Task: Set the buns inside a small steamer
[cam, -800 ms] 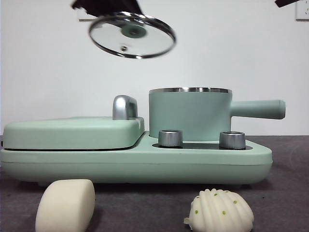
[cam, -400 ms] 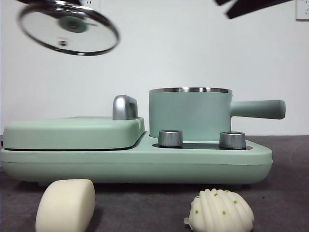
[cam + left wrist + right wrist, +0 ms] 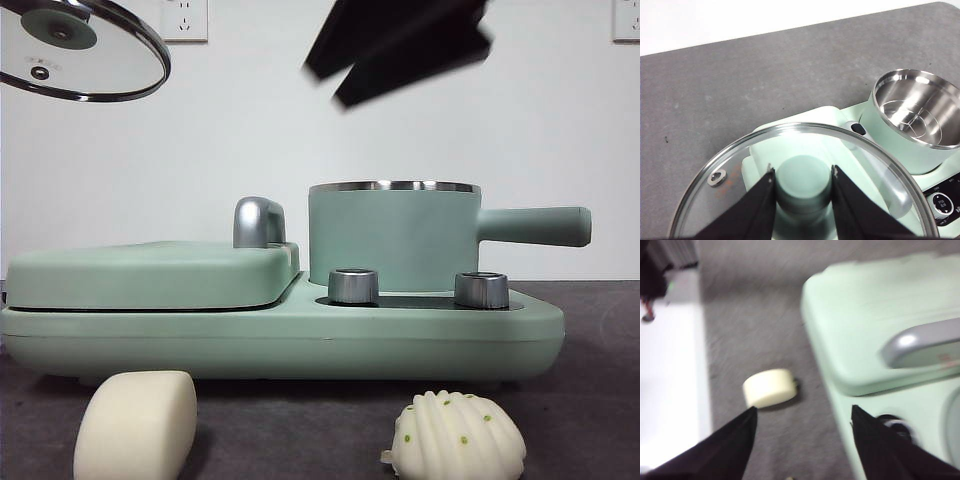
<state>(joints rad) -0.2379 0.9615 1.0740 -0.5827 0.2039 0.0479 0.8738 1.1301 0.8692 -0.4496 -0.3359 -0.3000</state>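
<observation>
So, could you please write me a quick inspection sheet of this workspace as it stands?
Surface: dark grey table, mint-green cooker base on it.
Job's things: smooth bun and ribbed bun on the table; steamer pot open, nothing inside.
Clutter: nothing seen.
Grippers: left gripper shut on glass lid knob, held high; right gripper open, above the cooker.
Cables: nothing seen.
Surroundings: white wall, wall sockets.

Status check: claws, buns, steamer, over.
Left claw shut on glass lid, held high. Right claw open above the cooker. Both buns on the table, ribbed bun too. Steamer open, nothing blocking.
</observation>
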